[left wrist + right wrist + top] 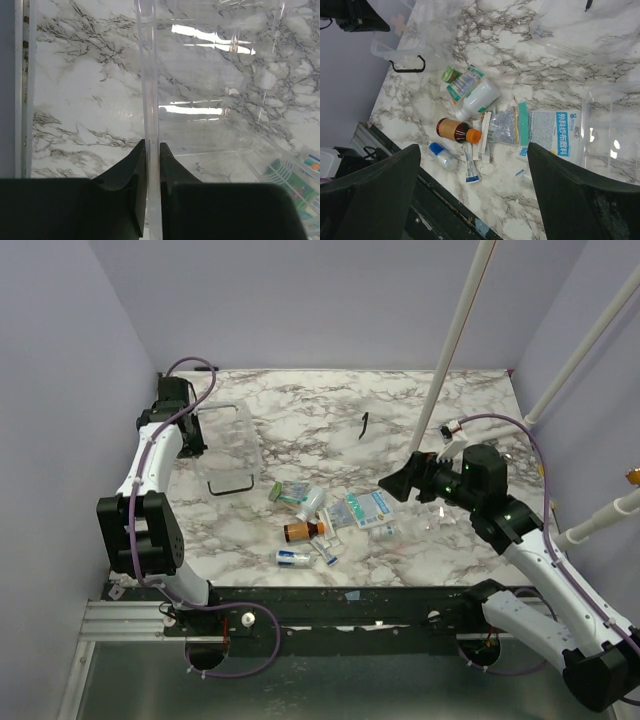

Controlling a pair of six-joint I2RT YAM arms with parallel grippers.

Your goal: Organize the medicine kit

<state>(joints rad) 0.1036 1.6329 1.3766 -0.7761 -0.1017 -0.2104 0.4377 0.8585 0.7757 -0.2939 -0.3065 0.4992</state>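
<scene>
- In the top view, the medicine kit (232, 440) sits on the left part of the marble tabletop (320, 405). Its black handle (232, 486) is on the side nearest the arm bases.
- The left fingers (193, 447) meet the kit's left wall. The right fingers (398, 483) hang well to the right of the kit, above the tabletop.
- Off the kit's near right corner lies a loose heap: a white bottle (313, 502), an amber bottle (300, 531) with an orange cap, a blue-and-white packet (370, 508) and a small blue-capped bottle (293, 558).
- A clear plastic piece with a small black handle (364, 426) lies right of the kit and apart from the heap.
- In the left wrist view, the left fingers (129, 172) are closed, pinching a clear upright wall of the kit (149, 75) between them. Through the plastic we see the marble, and a green-printed packet (295, 181) beyond the kit's far side.
- In the right wrist view, the right fingers (375, 195) are spread wide and hold nothing.
- Here the kit (395, 42) shows at the upper left, its handle (408, 65) facing the heap.
- The green roll and green-printed packet lie nearest the kit, the white and amber bottles (451, 129) past them, and the blue-and-white packet (555, 131) farthest away.
</scene>
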